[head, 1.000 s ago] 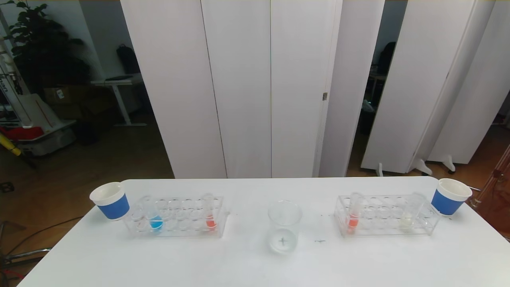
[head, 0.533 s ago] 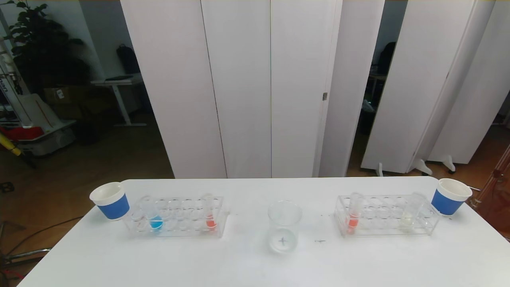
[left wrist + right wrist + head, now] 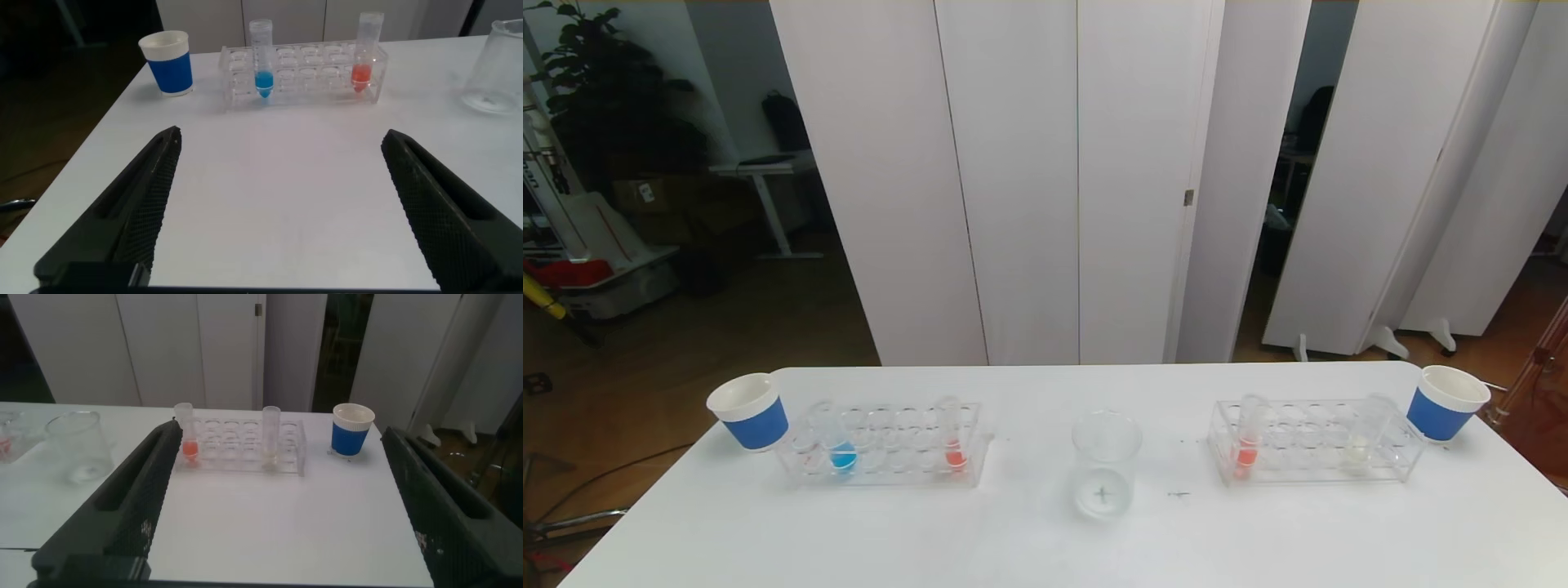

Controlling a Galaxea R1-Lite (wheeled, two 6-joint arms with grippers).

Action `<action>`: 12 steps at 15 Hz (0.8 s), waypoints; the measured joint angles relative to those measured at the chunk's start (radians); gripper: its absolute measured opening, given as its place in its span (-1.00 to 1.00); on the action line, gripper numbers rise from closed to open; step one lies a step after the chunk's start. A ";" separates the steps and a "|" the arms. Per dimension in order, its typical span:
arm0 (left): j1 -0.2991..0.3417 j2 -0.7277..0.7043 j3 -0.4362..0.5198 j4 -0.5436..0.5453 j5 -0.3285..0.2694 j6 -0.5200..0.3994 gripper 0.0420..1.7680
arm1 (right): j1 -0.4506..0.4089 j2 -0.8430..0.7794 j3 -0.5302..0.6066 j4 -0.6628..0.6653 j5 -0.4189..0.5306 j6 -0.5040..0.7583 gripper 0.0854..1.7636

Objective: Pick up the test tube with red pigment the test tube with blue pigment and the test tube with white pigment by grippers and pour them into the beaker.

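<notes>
The clear beaker (image 3: 1105,465) stands at the table's middle. In the left rack (image 3: 890,457) the test tube with blue pigment (image 3: 840,447) and a test tube with red pigment (image 3: 953,445) stand upright. The right rack (image 3: 1307,447) holds another red tube (image 3: 1247,447) and the test tube with white pigment (image 3: 1360,445). My left gripper (image 3: 282,137) hangs open over bare table, well short of the blue tube (image 3: 263,69). My right gripper (image 3: 281,431) is open too, short of the white tube (image 3: 270,437). Neither gripper shows in the head view.
A white cup with a blue band (image 3: 750,411) stands at the left rack's outer end, and a second such cup (image 3: 1447,403) stands beside the right rack. White screens close off the space behind the table (image 3: 1045,539).
</notes>
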State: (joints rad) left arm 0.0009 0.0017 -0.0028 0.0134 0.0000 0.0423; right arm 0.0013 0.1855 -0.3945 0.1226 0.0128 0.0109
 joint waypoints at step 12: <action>0.000 0.000 0.000 0.000 0.000 0.000 0.98 | 0.018 0.453 -0.200 -0.221 -0.004 0.001 0.98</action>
State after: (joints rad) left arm 0.0009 0.0017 -0.0028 0.0134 0.0000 0.0423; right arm 0.0196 0.6383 -0.5945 -0.0989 0.0085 0.0119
